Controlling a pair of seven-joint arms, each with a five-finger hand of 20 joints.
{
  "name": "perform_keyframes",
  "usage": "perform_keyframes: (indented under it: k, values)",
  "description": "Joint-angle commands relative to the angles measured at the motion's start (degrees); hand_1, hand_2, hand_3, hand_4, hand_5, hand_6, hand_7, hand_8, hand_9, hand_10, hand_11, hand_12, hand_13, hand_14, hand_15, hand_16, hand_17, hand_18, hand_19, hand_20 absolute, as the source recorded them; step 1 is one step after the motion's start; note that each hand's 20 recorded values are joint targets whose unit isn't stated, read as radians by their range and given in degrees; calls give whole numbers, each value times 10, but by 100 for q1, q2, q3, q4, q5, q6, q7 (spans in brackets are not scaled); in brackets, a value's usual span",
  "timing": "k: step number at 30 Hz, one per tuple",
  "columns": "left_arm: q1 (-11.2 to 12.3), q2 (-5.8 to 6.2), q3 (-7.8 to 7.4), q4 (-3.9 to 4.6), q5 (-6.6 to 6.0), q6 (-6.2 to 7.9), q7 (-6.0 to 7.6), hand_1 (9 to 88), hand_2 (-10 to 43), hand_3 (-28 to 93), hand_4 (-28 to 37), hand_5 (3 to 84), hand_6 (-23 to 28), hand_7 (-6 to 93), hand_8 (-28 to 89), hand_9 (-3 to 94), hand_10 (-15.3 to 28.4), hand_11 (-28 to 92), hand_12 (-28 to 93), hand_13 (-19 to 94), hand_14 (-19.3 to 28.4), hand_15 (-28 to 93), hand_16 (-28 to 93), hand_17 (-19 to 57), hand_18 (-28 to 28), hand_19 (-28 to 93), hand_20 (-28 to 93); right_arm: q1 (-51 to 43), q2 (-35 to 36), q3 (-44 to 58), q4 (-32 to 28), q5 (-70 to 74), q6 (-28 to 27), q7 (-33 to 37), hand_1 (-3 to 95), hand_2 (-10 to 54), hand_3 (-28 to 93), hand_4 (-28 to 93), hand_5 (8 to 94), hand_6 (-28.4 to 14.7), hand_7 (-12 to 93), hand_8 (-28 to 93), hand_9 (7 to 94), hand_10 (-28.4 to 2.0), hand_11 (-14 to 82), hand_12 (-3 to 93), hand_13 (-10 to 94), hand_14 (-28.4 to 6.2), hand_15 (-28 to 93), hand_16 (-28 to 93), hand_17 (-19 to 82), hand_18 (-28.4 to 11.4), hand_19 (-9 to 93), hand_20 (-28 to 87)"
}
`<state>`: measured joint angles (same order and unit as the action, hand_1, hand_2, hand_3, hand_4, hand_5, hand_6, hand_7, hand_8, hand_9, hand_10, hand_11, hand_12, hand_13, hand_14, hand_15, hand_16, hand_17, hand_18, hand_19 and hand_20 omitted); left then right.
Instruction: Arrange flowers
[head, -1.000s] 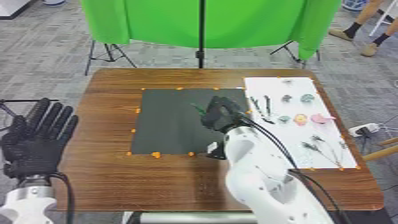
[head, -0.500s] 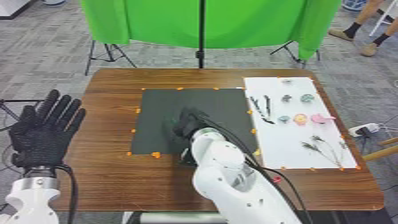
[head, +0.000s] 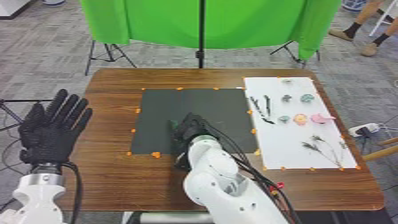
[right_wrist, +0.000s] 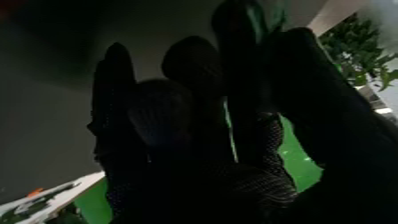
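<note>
Right hand (head: 188, 128), centre of head view over dark mat (head: 160, 106): fingers and thumb pinching green sprig (right_wrist: 280, 14). Likely light, bendy; grip low stem. Left hand (head: 49, 140), left edge, open, empty.

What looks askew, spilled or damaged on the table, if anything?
Nothing clearly stands out. The dark mat lies flat, and the pink flower lies unspoiled, as far as I can see, on the white sheet. I cannot identify the small red spot beside the right arm.
</note>
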<state>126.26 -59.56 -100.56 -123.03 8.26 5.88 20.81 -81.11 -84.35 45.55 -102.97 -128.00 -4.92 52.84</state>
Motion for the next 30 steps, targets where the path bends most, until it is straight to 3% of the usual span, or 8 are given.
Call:
perform_keyframes:
  k: [1, 6, 10, 14, 19, 23, 27, 30]
  values:
    - [-88, 51, 136, 107, -39, 70, -90, 282, 101, 773, -283, 454, 86, 78, -95, 407, 150, 157, 74, 308, 153, 257, -68, -65, 139, 349, 107, -36, -97, -83, -197, 352, -9, -77, 309, -80, 805, -204, 761, -67, 289, -99, 707, -212, 553, 321, 669, -185, 792, 253, 307, -284, 881, 104]
    - [-111, 59, 156, 124, -44, 72, -78, 282, 101, 773, -283, 454, 87, 78, -95, 407, 150, 156, 74, 308, 153, 258, -67, -66, 140, 350, 108, -49, -115, -101, -299, 588, -43, -96, 282, -79, 785, -212, 750, -85, 198, -108, 708, -217, 521, 302, 660, -186, 781, 249, 301, -284, 872, 107]
    - [8, -29, 108, 87, -60, 61, 49, 282, 101, 773, -283, 454, 87, 78, -94, 406, 150, 158, 75, 308, 153, 259, -68, -66, 140, 350, 109, -58, 22, -105, -423, 583, -99, -265, 269, -60, 775, -216, 737, -100, 140, -106, 712, -214, 484, 278, 656, -185, 761, 238, 299, -284, 863, 102]
    - [102, -58, 49, 54, -88, 88, 121, 283, 101, 772, -283, 454, 87, 78, -94, 406, 151, 157, 74, 308, 153, 259, -68, -67, 140, 351, 109, -56, 112, -82, -499, 713, 83, -298, 237, 29, 786, -212, 700, -106, 120, -104, 730, -224, 325, 208, 650, -181, 709, 210, 301, -284, 865, 98]
    - [5, -64, 82, 86, -106, 62, 74, 282, 102, 773, -283, 454, 87, 78, -94, 406, 151, 157, 75, 309, 152, 259, -68, -66, 140, 350, 108, -136, 149, -91, -408, 692, 218, -444, 210, 89, 802, -209, 669, -116, 89, -99, 697, -237, 141, 149, 677, -182, 580, 158, 311, -284, 871, 68]
    - [-9, -64, 99, 98, -99, 61, 29, 282, 101, 773, -283, 454, 87, 79, -94, 407, 151, 157, 75, 308, 153, 260, -68, -66, 140, 352, 108, -208, 94, -50, -403, 850, -8, -371, 201, 104, 806, -205, 658, -122, 80, -103, 661, -245, 103, 128, 689, -181, 508, 145, 317, -284, 867, 40]
    - [-158, -66, 230, 186, -44, 72, -88, 282, 101, 774, -283, 455, 89, 77, -94, 407, 151, 157, 75, 308, 153, 260, -69, -65, 140, 351, 108, -320, -35, 16, -318, 854, 21, -421, 196, 109, 804, -202, 628, -129, 58, -101, 650, -247, 94, 116, 694, -188, 447, 137, 320, -284, 857, 10]
    - [-315, -49, 353, 268, -88, 29, -177, 283, 101, 774, -283, 455, 89, 78, -94, 407, 151, 158, 75, 308, 153, 260, -68, -65, 140, 352, 108, -391, -127, 68, -268, 1006, -15, -450, 192, 110, 807, -202, 611, -129, 57, -100, 634, -248, 91, 113, 683, -188, 437, 138, 314, -284, 851, 1]
